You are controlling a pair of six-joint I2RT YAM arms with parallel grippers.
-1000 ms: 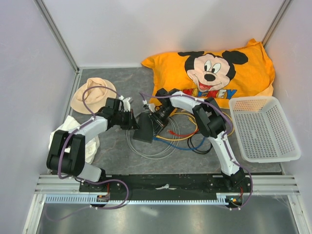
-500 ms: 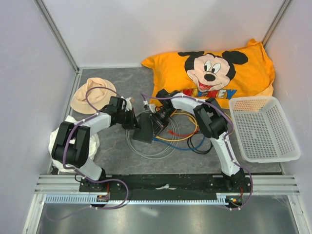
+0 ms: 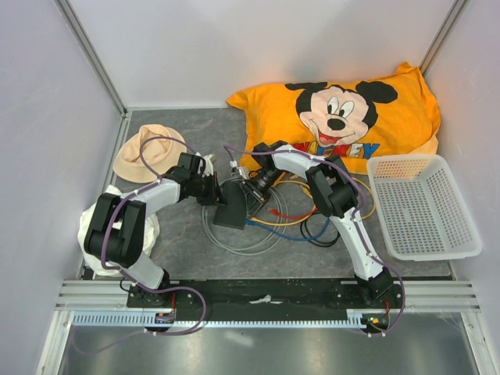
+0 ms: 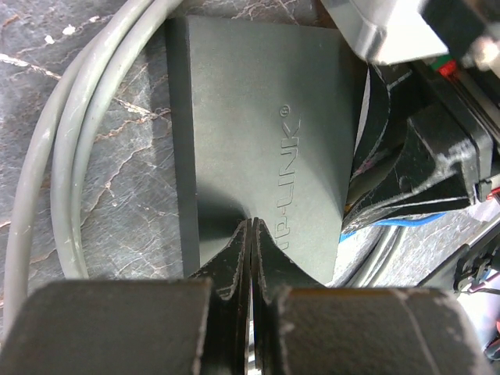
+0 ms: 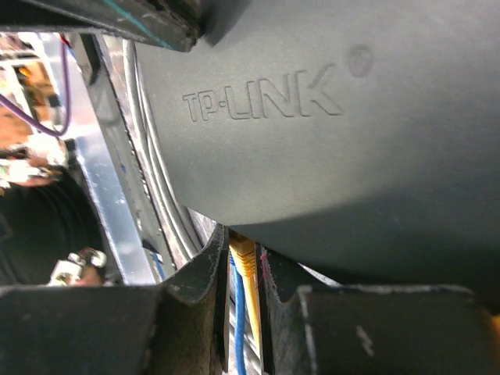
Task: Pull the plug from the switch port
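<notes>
The dark grey TP-LINK switch [image 3: 233,206] lies flat at mid-table, also in the left wrist view [image 4: 258,133] and the right wrist view [image 5: 328,156]. My left gripper [image 3: 212,191] is shut and empty, its tips [image 4: 251,226] resting against the switch's left edge. My right gripper [image 3: 255,187] is at the switch's right side, its jaws closed narrowly [image 5: 242,254] on a yellow plug [image 5: 244,262] that sits at the switch's port side. A blue cable [image 5: 237,312] runs between the fingers beside it. The sockets themselves are hidden.
Yellow [image 3: 291,220], red [image 3: 295,212], blue [image 3: 289,237] and grey [image 3: 234,247] cables coil around the switch. An orange Mickey pillow [image 3: 344,109] lies at the back, a white mesh basket [image 3: 422,207] right, a beige hat [image 3: 144,152] and white cloth [image 3: 101,215] left.
My left arm has shifted its elbow and edged the gripper a little right, against the switch. The right gripper and the switch have hardly moved.
</notes>
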